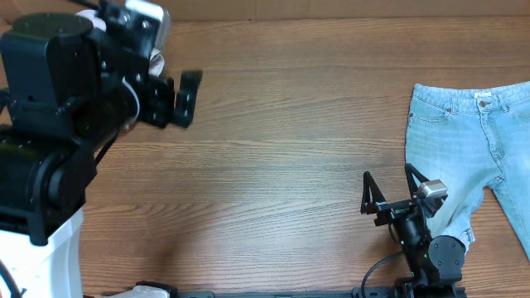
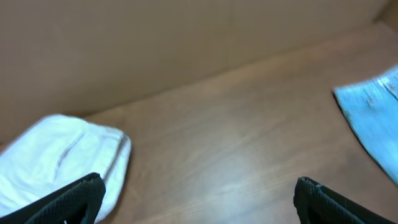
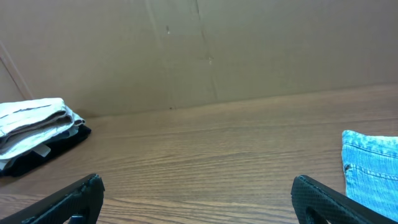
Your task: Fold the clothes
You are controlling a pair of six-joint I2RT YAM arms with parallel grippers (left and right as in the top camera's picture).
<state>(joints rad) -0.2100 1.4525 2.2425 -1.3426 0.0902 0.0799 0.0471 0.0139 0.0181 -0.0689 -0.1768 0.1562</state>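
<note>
- Left arm: stands over the left end of the desk, raised close to the overhead camera
- Left jaws: wide open and gripping nothing. In the left wrist view both dark fingers sit at the bottom corners, with bare wood between them
- Right arm: at the near edge of the desk on the right side. In the overhead view its lower links overlap one leg of the jeans
- Right jaws: wide open and gripping nothing. The two fingers point away from the arm's base, the left one over bare wood and the right one over the edge of the jeans
- Jeans: light-blue denim, spread flat on the right part of the desk. The waistband lies toward the far edge and the legs run toward the near edge, and the right side is cut off by the frame. Neither set of jaws touches them
- Beige shorts: folded into a compact pale bundle at the far left of the desk, near the cardboard wall. They are well apart from the jeans. The left wrist view is blurred, so fine detail cannot be told
- Stack of folded clothes: in the right wrist view, light folded layers rest on top of a dark garment at the far left, close to the wall
- Overhead view: the left arm covers the corner that holds the stack, so the stack cannot be made out from above
</note>
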